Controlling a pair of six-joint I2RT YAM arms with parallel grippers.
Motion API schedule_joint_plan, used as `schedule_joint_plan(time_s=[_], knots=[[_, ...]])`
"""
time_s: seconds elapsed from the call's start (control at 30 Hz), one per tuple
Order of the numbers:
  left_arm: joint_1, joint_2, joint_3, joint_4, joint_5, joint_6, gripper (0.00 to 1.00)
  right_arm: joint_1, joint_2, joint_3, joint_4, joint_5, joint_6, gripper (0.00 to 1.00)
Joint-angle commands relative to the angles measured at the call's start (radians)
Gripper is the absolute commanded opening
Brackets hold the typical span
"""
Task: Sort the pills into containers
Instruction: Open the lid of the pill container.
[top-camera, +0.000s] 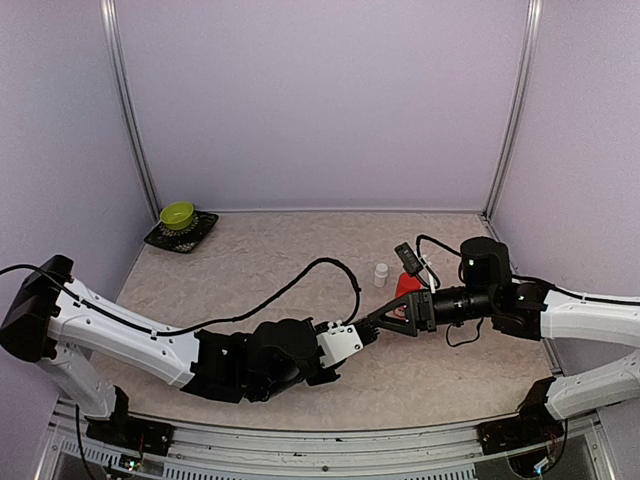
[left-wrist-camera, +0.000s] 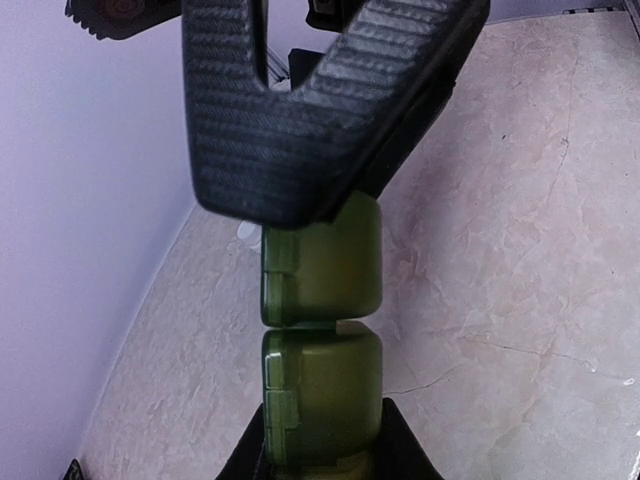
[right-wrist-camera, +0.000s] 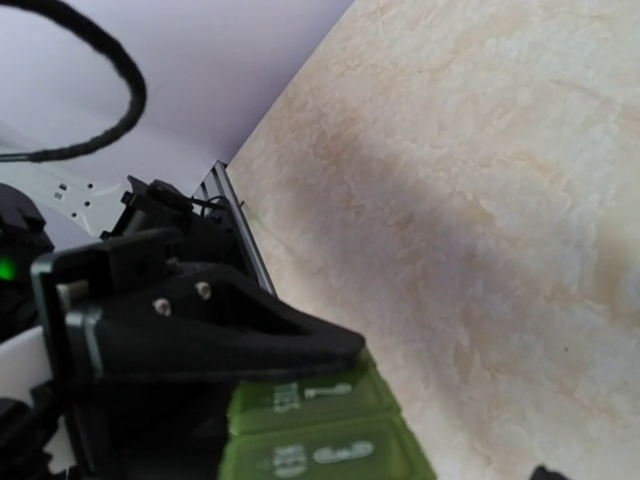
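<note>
The containers (left-wrist-camera: 320, 270) are clamped in the left tool (left-wrist-camera: 322, 450) toward the near edge of the bench (top-camera: 250, 260); opening by the wide-spread right tool (top-camera: 388, 318) appears due.

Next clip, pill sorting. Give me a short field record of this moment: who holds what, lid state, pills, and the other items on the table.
left gripper: shut on the green container strip
right gripper: open, at the strip's far end
lids: those in view closed
pills: none visible
red bottle: upright, beyond the grippers
white bottle: upright, beside the red bottle
green bowl: on the dark tray, far left corner
</note>
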Motion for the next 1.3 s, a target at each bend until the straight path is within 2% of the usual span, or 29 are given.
schedule_joint_plan(time_s=[0.0, 0.33, 0.73, 1.27], knots=[[-0.008, 0.008, 0.033, 0.010, -0.011, -0.004, 0.16, 0.014, 0.015, 0.008, 0.018, 0.001, 0.002, 0.87], [-0.008, 0.023, 0.043, 0.004, -0.008, -0.001, 0.16, 0.016, 0.034, 0.024, 0.015, 0.001, -0.005, 0.81], [-0.008, 0.016, 0.030, 0.004, -0.012, -0.003, 0.16, 0.018, 0.018, 0.005, 0.029, -0.003, -0.012, 0.64], [-0.008, 0.015, 0.023, 0.004, -0.014, -0.013, 0.16, 0.018, -0.016, -0.024, 0.018, 0.005, -0.029, 0.66]])
